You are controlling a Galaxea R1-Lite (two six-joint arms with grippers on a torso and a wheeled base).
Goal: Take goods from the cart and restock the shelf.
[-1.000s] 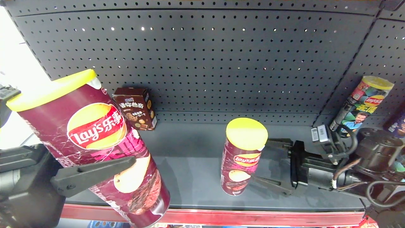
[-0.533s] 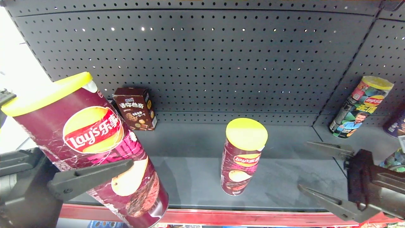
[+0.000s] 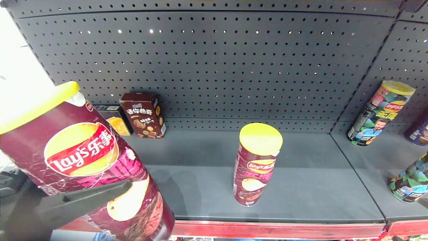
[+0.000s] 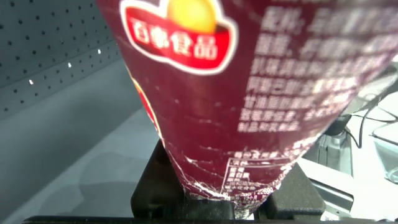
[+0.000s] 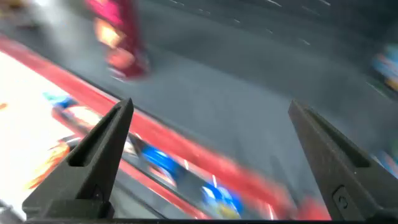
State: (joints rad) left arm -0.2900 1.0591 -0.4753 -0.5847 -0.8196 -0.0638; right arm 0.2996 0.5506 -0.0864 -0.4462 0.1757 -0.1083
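My left gripper (image 3: 100, 189) is shut on a tall maroon chips can (image 3: 80, 157) with a yellow lid. It holds the can tilted, in front of the shelf's left end. One dark finger (image 3: 77, 201) crosses the can's front. In the left wrist view the same can (image 4: 249, 93) rises from the gripper's base. A second, matching chips can (image 3: 257, 164) stands upright on the grey shelf board (image 3: 311, 187), near the middle. My right gripper (image 5: 211, 109) is open with nothing in it, over the shelf's red front edge (image 5: 186, 149).
A brown cookie box (image 3: 143, 115) and a yellow-and-black box (image 3: 115, 120) stand at the back left against the pegboard. In the neighbouring bay to the right are green-blue cans (image 3: 379, 113) (image 3: 408, 182) and a purple one (image 3: 418, 132). Bare shelf lies on both sides of the standing can.
My right gripper let go of the standing can, drew back to the right and left the head view. The held can shifted left and lower, uncovering the yellow-and-black box.
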